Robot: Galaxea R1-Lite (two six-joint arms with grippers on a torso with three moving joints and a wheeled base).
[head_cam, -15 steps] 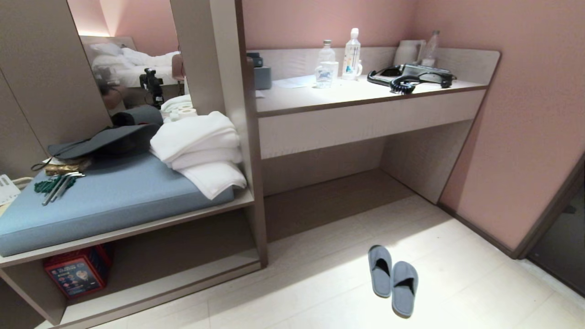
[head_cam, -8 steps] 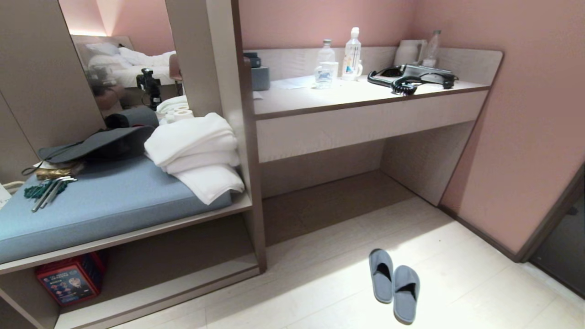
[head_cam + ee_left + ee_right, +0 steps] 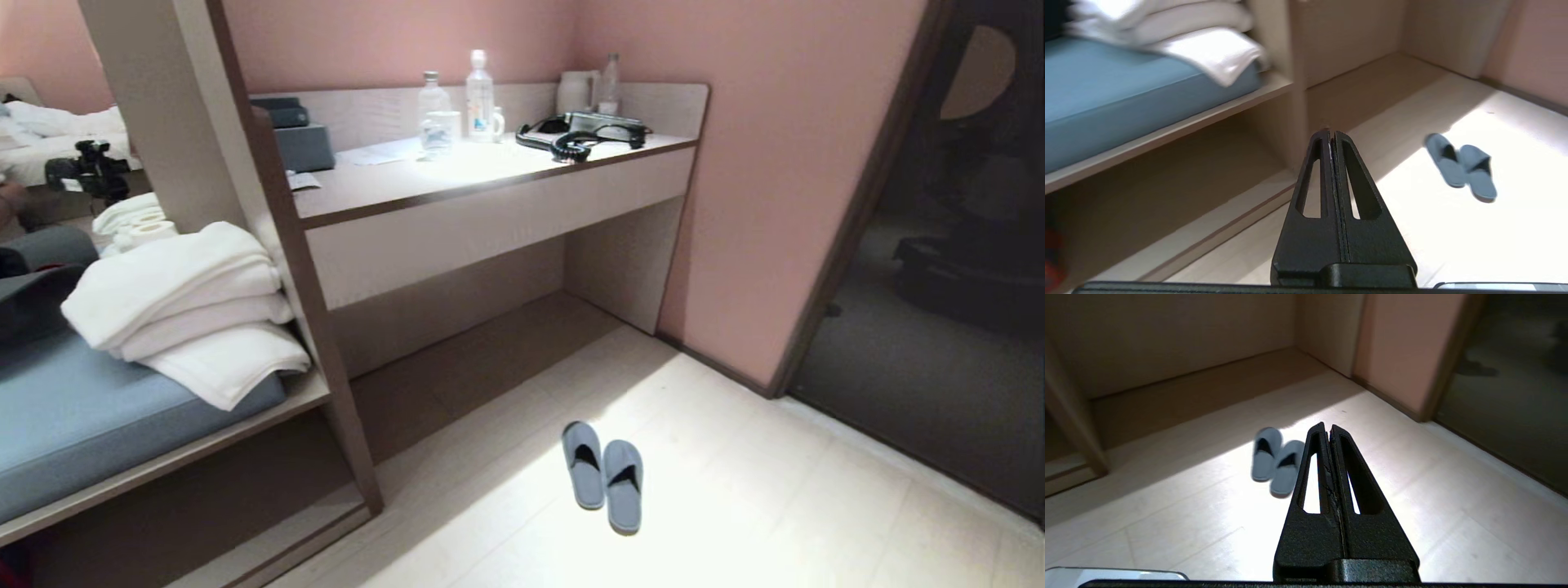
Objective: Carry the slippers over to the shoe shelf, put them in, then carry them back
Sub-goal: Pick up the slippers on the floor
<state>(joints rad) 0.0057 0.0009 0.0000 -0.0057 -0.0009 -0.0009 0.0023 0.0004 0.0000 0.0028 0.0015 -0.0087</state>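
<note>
Camera view swung right; slippers (image 3: pixel 602 476) unmoved, untouched.

The pale floor (image 3: pixel 735 506) is bearing the slippers (image 3: pixel 604 476), lying side by side in the lit patch, right of the shoe shelf (image 3: pixel 269 539). On the left, the blue cushion (image 3: pixel 73 416) is carrying folded white towels (image 3: pixel 188 302). The far desk counter (image 3: pixel 457 175) is holding bottles (image 3: pixel 479 94) and a telephone (image 3: pixel 584 131).

The head camera is looking forward and down from standing height, taking in the desk counter (image 3: pixel 490 175) at twelve o'clock and the slippers (image 3: pixel 602 475) on the floor (image 3: pixel 735 506). Both wrist cameras are sitting low, facing along their closed fingers, sharing those slippers: at two o'clock in the left view, eleven o'clock in the right.
</note>
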